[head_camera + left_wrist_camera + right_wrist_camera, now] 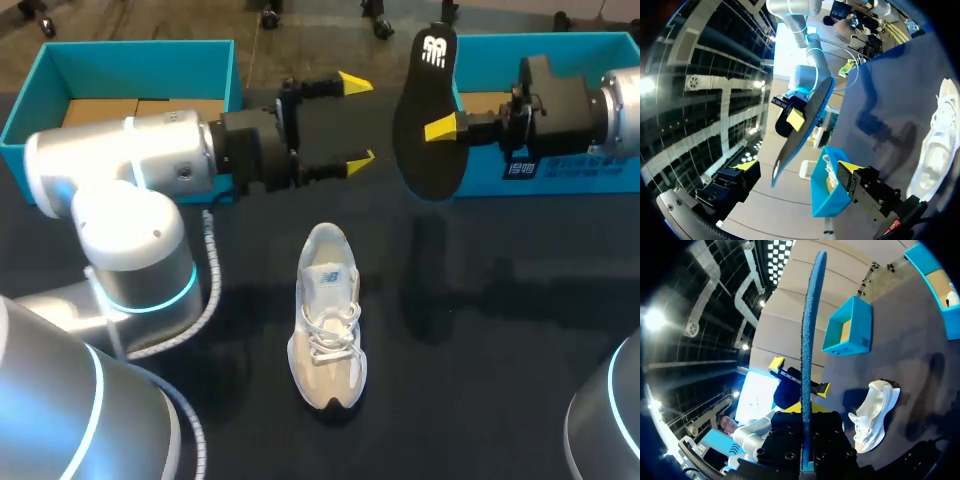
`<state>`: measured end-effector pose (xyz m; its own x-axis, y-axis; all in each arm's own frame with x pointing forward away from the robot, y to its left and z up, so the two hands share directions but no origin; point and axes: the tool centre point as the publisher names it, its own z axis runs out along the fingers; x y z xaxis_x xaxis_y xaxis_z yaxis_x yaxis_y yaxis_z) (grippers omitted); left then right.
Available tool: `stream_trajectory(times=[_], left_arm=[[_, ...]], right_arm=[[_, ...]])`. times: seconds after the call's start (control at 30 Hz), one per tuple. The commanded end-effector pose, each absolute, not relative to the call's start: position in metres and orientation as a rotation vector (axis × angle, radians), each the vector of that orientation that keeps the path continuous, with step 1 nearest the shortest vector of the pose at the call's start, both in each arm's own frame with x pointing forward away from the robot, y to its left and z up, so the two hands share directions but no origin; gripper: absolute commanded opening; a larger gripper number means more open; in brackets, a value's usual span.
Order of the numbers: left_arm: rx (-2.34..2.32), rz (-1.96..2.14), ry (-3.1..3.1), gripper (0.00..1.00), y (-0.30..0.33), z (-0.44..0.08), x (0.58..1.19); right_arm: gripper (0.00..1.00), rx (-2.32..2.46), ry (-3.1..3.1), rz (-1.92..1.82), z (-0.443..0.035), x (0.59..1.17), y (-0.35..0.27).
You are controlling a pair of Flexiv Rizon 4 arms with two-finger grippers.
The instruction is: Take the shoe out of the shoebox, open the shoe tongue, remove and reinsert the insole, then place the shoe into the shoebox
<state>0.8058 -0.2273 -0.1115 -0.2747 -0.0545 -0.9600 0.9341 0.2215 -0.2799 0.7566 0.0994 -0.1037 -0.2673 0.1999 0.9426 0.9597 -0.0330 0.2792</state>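
Right gripper point(441, 128): clamped on the insole point(428, 110), pinching it from both faces about mid-length. One yellow tip visible on the near face in head view, the other hidden behind.
Insole: black on top, blue on the underside, held upright on edge in the air, printed end up. Seen from above, overlaps the left corner of the right shoebox point(560, 165). In right wrist view seen edge-on point(808, 340), running straight out between the fingers.
Right arm point(585, 100): in from the right, wrist roughly level, above the right shoebox.

Left gripper point(357, 122): wide open, nothing between the fingers. Tips pointed at the insole, near it but not touching. In left wrist view point(797, 167) the insole point(802, 130) sits ahead of the gap, with the other arm's yellow tip on it.
Left arm point(150, 160): in from the left, forearm level over the table point(500, 300), just in front of the left shoebox point(60, 70).

Shoe point(328, 320): white and beige sneaker, standing on its sole mid-table, toe toward the robot, heel toward the boxes. Outside both shoeboxes, below the grippers and well apart from them. Laces in place. How far the tongue stands open, cannot tell. Visible also in left wrist view point(935, 140) beside the gripper and in right wrist view point(872, 412).
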Motion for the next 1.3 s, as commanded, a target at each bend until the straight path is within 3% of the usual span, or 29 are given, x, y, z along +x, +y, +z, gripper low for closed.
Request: stream_trajectory(times=[0.03, 0.53, 1.03, 1.3], left_arm=[[0.873, -1.239, 1.588, 1.00, -0.192, -0.113, 0.795], [0.505, -1.428, 2.137, 1.00, -0.146, -0.155, 0.783], [0.307, -1.317, 2.449, 1.00, -0.120, -0.200, 0.775], [0.428, -1.206, 2.484, 1.00, -0.113, -0.212, 0.780]], right_arm=[[0.00, -1.245, -1.554, -1.388, -0.105, 0.755, 0.102], [0.00, -0.671, -1.845, -1.598, -0.086, 0.754, 0.129], [0.00, -0.487, -1.919, -1.633, -0.083, 0.759, 0.139], [0.00, -0.468, -1.909, -1.632, -0.083, 0.759, 0.141]])
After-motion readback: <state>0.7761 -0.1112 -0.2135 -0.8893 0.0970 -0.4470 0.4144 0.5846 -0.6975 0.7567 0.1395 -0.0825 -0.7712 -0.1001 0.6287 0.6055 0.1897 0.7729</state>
